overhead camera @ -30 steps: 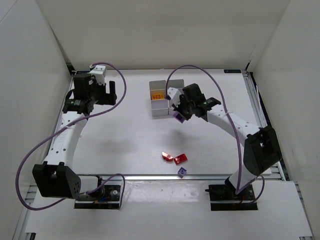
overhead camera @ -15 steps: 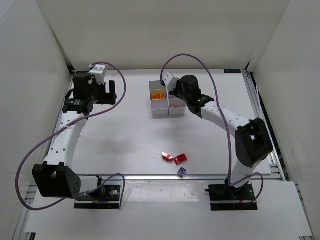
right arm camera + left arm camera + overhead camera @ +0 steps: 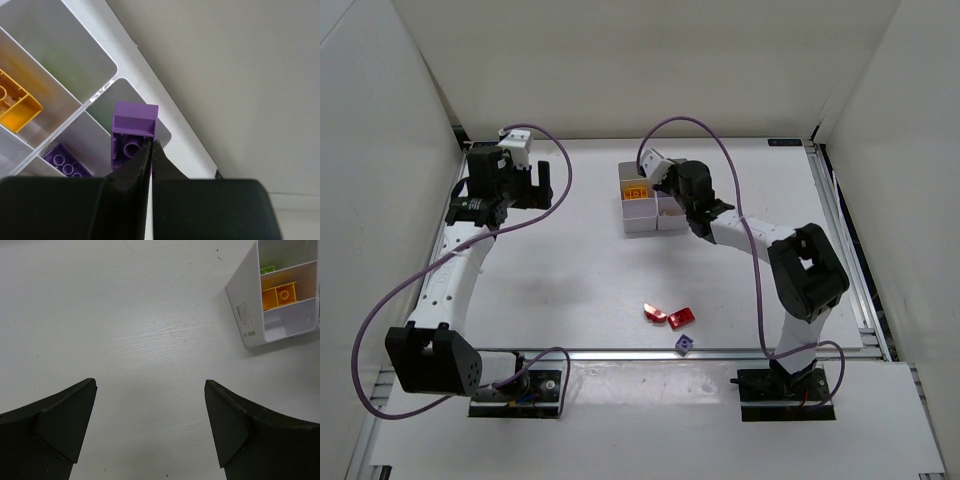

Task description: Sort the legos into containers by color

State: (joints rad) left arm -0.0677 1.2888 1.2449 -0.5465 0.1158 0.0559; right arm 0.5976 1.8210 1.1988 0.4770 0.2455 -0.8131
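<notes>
Purple brick (image 3: 132,135) is clamped between the right fingers (image 3: 131,175) above the containers (image 3: 65,45); a second purple brick (image 3: 65,162) lies inside them. Left fingers (image 3: 62,420) are held wide apart above the desk (image 3: 150,340), left of the containers.

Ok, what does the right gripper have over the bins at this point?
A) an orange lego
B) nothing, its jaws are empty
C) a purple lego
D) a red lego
C: in the right wrist view the right gripper is shut on a purple lego above the containers, where a second purple lego lies in one bin.
</notes>
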